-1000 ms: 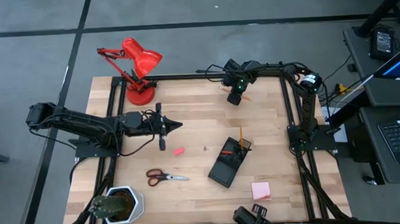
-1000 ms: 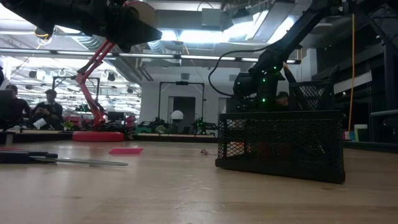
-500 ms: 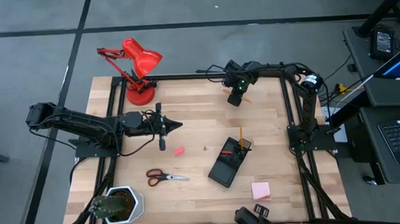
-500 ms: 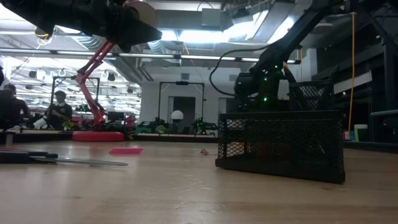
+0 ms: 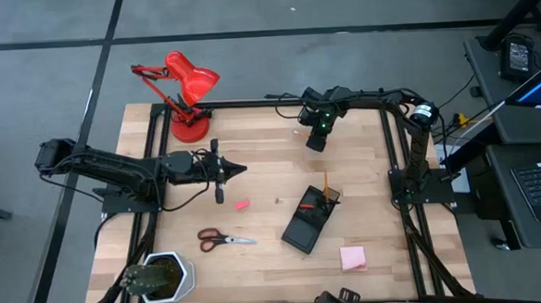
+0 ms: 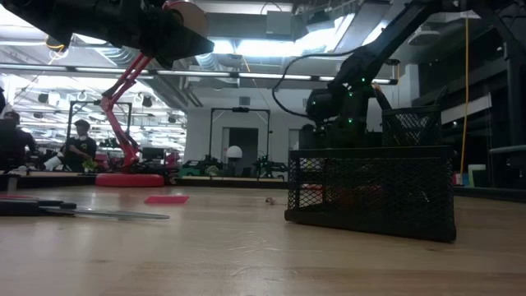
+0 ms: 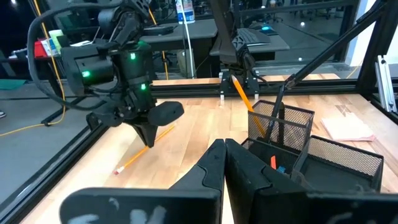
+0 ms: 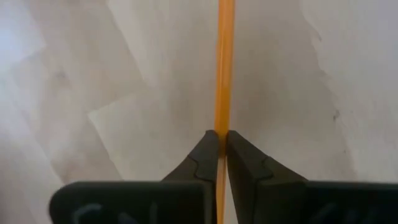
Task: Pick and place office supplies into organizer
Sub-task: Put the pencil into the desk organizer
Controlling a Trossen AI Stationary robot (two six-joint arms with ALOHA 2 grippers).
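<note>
Two arms are at the table, and your right gripper point(image 5: 315, 142) is the one at work: it hangs near the far edge with its fingers point(image 8: 208, 152) pinched narrow on an orange pencil point(image 8: 223, 68), which runs straight out past the tips over bare wood. From the left wrist you see that same pencil point(image 7: 144, 145) slanting down from the right gripper point(image 7: 148, 135) toward the tabletop. Your left gripper point(image 5: 219, 172) hovers over the left-middle of the table with its fingers point(image 7: 211, 163) pressed together and empty. You find the organizer point(image 5: 310, 218), a black mesh tray, right of centre, with a second pencil point(image 5: 326, 182) standing up in its far end. You also see a small pink eraser piece point(image 5: 242, 204) lying between the left gripper and the organizer, the red-handled scissors point(image 5: 222, 237) lying nearer the front left, and the pink sticky-note pad point(image 5: 353, 258) lying just in front of the organizer.
</note>
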